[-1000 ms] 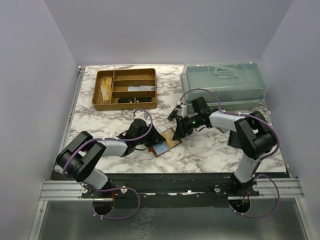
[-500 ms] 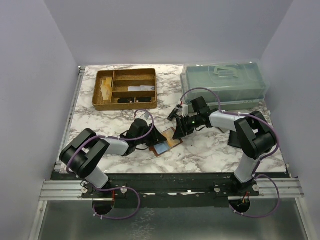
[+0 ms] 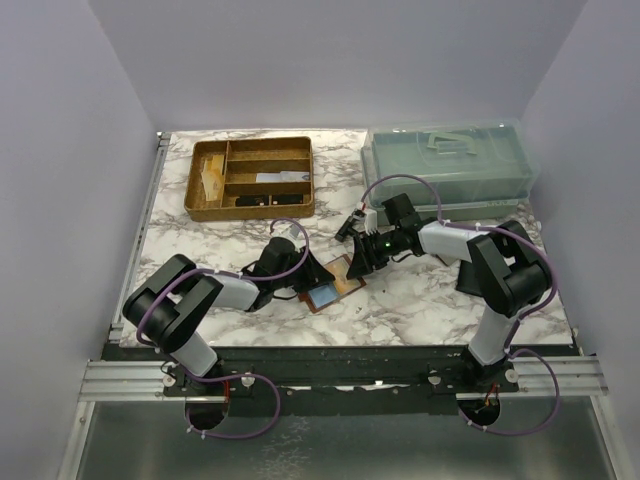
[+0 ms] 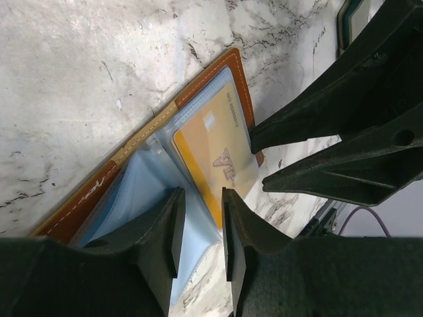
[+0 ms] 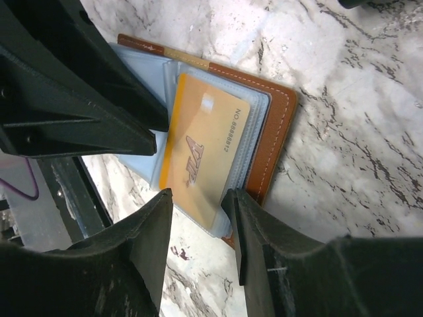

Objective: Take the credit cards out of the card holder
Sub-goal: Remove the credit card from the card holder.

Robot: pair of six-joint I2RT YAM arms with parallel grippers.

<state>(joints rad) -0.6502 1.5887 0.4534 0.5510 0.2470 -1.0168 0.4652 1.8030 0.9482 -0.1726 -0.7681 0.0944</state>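
The reddish-brown card holder (image 3: 343, 284) lies open on the marble table between both grippers. Its clear sleeves are fanned out. A yellow-orange card (image 5: 201, 152) sits in the top sleeve, and it also shows in the left wrist view (image 4: 210, 157). A light blue card or sleeve (image 4: 132, 198) lies beneath. My left gripper (image 4: 201, 231) is open by a narrow gap above the blue sleeve's edge. My right gripper (image 5: 198, 231) is open, its fingers either side of the orange card's sleeve corner. The leather edge (image 5: 274, 132) lies beside the right finger.
A gold-brown divided tray (image 3: 252, 178) stands at the back left. A clear green lidded box (image 3: 447, 165) stands at the back right. A small black item (image 3: 350, 226) lies behind the right gripper. The table's front edge is a short way in front of the holder.
The left arm's elbow has shifted slightly to the right. Both grippers and the card holder stay almost where they were.
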